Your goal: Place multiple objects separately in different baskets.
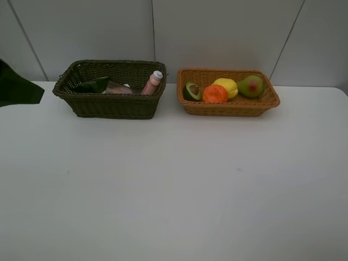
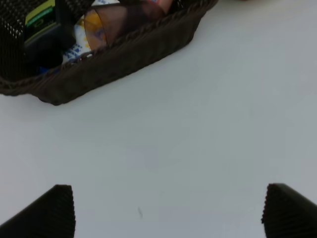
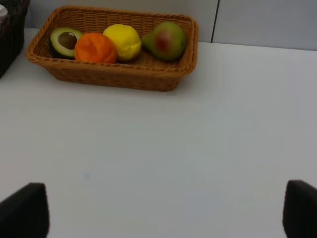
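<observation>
The dark brown-green basket point(image 1: 111, 106) stands at the back left. It holds the pink bottle point(image 1: 153, 82), the black pump bottle point(image 1: 92, 85) and the mauve cup point(image 1: 117, 88). The white bottle point(image 2: 79, 45) lies between them in the left wrist view. The light orange-tan basket point(image 1: 228, 107) stands at the back right with the halved avocado point(image 1: 191, 91), orange point(image 1: 215, 93), lemon point(image 1: 227, 87) and pear point(image 1: 250, 86). My left gripper point(image 2: 168, 213) is open and empty over bare table in front of the dark basket point(image 2: 114, 59). My right gripper point(image 3: 161, 213) is open and empty in front of the tan basket point(image 3: 114, 75).
The white table point(image 1: 174, 185) stretches in front of both baskets. A grey panelled wall point(image 1: 217, 32) stands right behind them. A dark part of the left arm point(image 1: 16, 87) shows at the left edge of the exterior view.
</observation>
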You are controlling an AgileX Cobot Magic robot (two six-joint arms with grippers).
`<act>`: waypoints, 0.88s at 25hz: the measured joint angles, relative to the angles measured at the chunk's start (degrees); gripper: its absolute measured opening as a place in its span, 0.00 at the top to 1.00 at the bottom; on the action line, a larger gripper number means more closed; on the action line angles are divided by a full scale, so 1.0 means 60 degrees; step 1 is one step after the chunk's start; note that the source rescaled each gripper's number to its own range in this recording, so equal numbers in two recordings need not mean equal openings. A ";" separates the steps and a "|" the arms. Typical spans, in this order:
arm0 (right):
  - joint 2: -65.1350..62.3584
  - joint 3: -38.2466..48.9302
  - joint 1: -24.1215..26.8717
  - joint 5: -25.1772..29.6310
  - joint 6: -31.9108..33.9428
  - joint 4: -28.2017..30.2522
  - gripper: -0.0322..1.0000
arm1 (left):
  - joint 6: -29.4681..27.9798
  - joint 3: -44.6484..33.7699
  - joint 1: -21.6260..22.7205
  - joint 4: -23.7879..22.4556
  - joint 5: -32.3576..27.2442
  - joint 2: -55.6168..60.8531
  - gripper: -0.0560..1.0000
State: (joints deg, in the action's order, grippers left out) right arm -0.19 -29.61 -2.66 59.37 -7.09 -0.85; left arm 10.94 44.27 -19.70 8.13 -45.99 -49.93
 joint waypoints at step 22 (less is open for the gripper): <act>0.0000 0.0000 0.0000 0.0000 0.0000 0.0000 0.00 | -0.0508 -0.3132 0.0000 -0.0008 -0.1682 0.4547 0.00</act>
State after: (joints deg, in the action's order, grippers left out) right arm -0.19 -29.61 -2.66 59.37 -7.09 -0.85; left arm 7.90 25.48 -19.70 8.08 -56.08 -22.65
